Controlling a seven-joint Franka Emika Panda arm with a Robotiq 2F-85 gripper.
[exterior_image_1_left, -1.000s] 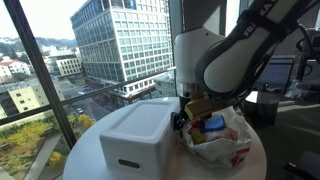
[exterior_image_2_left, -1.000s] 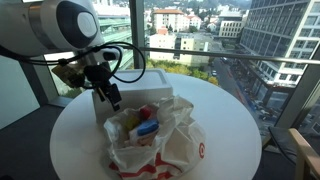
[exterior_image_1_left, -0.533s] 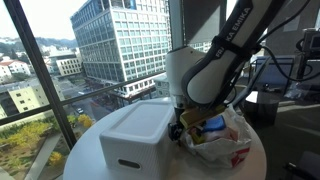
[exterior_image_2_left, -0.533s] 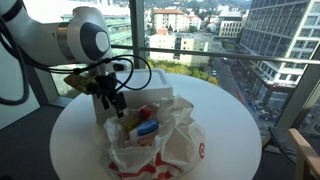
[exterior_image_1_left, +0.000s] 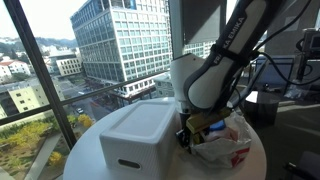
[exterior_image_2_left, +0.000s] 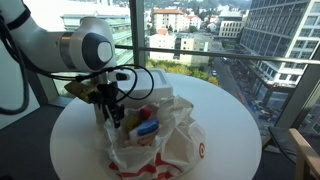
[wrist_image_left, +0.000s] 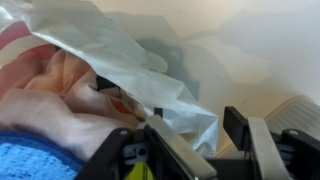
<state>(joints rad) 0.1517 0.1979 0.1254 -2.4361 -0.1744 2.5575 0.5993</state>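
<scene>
Plastic bag (wrist_image_left: 130, 60): crumpled white film with red print. In the wrist view we see its loose edge just ahead of the fingers, dipping into the gap between them.
Direction from jaws: we judge the bag's bulk lies ahead and to the left in the wrist view; the edge runs slantwise from upper left down to the gap.
Jaws: parted, with a wide gap; we see film between them, but nothing is pinched.
Gripper (wrist_image_left: 200, 135): pointing down at the bag's rim in both exterior views (exterior_image_2_left: 113, 118) (exterior_image_1_left: 186, 135), on the side that faces the white box.
Arm: we have only one, so it is the nearer by default.
Blue cloth (wrist_image_left: 30, 160): inside the bag, low on the left of the wrist view, beside something reddish that we cannot name.
Blue item (exterior_image_2_left: 147, 127): in the bag's open mouth, close to the fingers.
White box (exterior_image_1_left: 135, 140): just beside the bag, with the gripper coming down between the two.
Table (exterior_image_2_left: 230, 120): round and white, bearing both the bag and the box.
Window (exterior_image_1_left: 60, 50): behind the table, with city buildings beyond.
</scene>
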